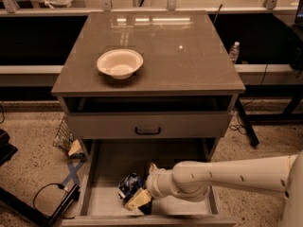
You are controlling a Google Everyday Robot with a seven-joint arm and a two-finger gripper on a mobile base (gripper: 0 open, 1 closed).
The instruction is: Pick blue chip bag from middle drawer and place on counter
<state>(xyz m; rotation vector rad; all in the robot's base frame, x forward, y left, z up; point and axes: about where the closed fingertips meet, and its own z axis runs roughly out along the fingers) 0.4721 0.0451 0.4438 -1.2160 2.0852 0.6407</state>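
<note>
The blue chip bag (129, 185) lies crumpled on the floor of the open middle drawer (106, 164), near its front left. My gripper (138, 200) reaches in from the right on a cream arm and is down at the bag, its cream fingers (137, 200) against the bag's front side. The arm's wrist hides the bag's right part. The counter (180, 56) is the glossy grey-brown top of the cabinet above, with ceiling lights reflected at its back.
A cream bowl (120, 63) stands on the counter's left half. A shut grey drawer front with a black handle (147, 131) sits above the open drawer. Cables and a wire basket (64, 136) lie on the floor at left. A water bottle (234, 52) stands behind at right.
</note>
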